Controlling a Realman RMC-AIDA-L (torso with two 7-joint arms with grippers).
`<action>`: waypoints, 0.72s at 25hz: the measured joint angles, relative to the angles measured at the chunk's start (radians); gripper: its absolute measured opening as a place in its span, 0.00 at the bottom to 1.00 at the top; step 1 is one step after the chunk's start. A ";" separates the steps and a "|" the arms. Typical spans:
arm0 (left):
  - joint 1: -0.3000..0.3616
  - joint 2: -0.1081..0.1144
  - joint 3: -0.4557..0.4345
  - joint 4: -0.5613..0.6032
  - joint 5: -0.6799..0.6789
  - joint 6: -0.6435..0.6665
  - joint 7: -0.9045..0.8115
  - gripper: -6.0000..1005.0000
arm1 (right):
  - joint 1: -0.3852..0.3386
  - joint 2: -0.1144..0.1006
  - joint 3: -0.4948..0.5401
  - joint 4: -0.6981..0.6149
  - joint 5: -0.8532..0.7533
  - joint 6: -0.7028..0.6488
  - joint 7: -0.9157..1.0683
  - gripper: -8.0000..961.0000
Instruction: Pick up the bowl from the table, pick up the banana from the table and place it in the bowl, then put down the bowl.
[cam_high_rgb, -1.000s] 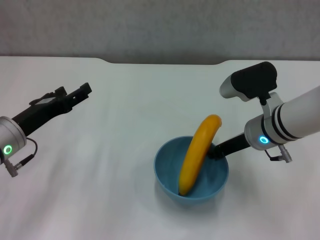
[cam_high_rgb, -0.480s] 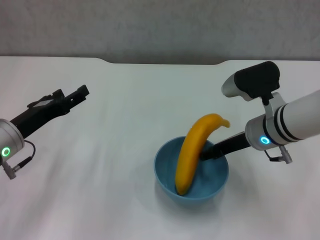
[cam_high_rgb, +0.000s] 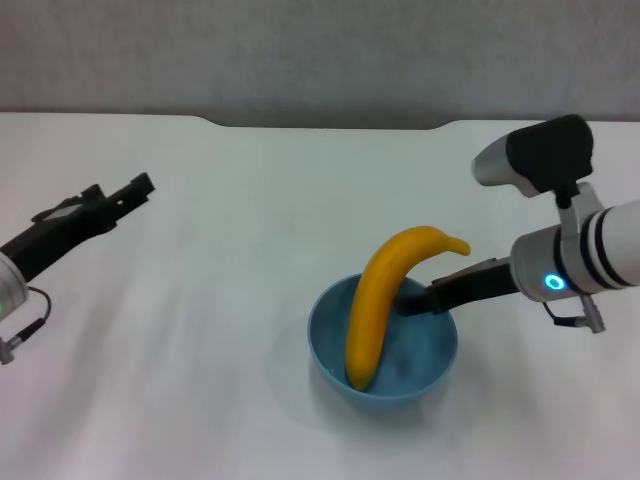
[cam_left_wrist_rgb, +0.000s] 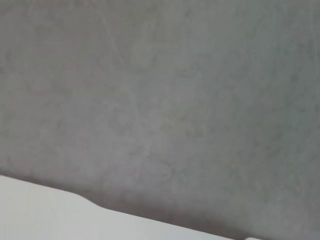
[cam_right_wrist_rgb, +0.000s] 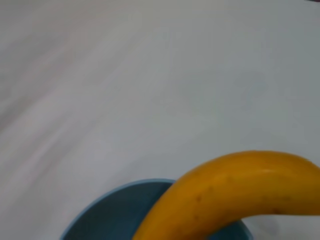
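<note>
banana (cam_high_rgb: 378, 305): in the blue bowl (cam_high_rgb: 430, 366), tipped further over now, stem past the rim
bowl: on the desk (cam_high_rgb: 250, 220)
right gripper (cam_high_rgb: 412, 303): at the rim, can't tell its grip
left gripper (cam_high_rgb: 140, 186): pulling away, empty, can't tell if it's open or closed

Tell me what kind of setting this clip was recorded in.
Probably a lab test bench, not a home: a bare white table against a plain grey wall, holding only a blue bowl with a banana.

Right arm (cam_high_rgb: 600, 255): white casing, black bands, cyan ring light (cam_high_rgb: 554, 283), black-and-grey camera housing (cam_high_rgb: 535, 160). Left arm (cam_high_rgb: 45, 240): black, green light, thin cable (cam_high_rgb: 25, 335).
</note>
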 joint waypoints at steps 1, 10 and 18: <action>0.000 0.000 -0.007 0.003 0.000 0.000 0.000 0.89 | -0.010 0.000 0.008 0.012 -0.001 0.009 0.000 0.72; -0.012 0.010 -0.086 0.079 0.000 -0.045 0.001 0.89 | -0.082 -0.001 0.047 0.062 -0.002 0.001 -0.022 0.72; -0.009 0.008 -0.163 0.121 -0.002 -0.060 0.033 0.89 | -0.233 0.003 0.067 0.210 0.006 -0.089 -0.089 0.72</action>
